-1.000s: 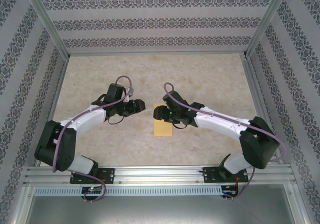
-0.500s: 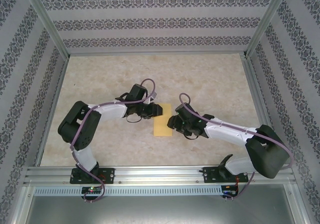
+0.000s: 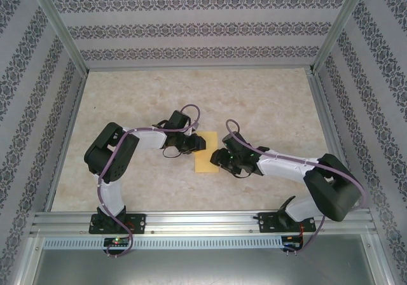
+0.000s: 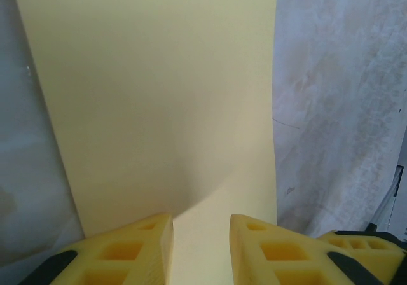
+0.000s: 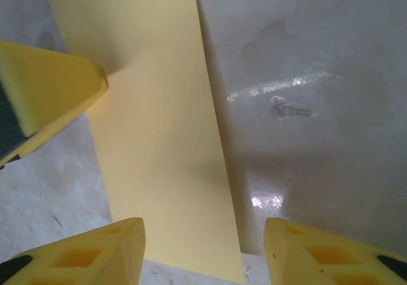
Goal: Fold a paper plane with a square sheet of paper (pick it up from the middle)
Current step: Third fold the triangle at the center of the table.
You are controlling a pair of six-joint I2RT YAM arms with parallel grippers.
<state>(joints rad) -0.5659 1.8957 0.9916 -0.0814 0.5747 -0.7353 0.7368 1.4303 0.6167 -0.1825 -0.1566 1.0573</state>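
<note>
- Since pickup is meant mid-sheet, yellow-fingered left gripper (image 4: 200,226) and right gripper (image 5: 203,229) are flanking thin yellow-orange paper sheet (image 3: 205,161), centre frame.
- Both are gaping apart, gripping nothing; right wider.

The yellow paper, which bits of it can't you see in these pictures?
Top view: part of the left edge of the sheet of paper sits under the left gripper, and part of its right edge under the right gripper.
Left wrist view: the picture's top cuts off its far end, and the bottom cuts off the near edge.
Right wrist view: its top runs out of frame.
Whether it is folded double: too thin to tell.
</note>
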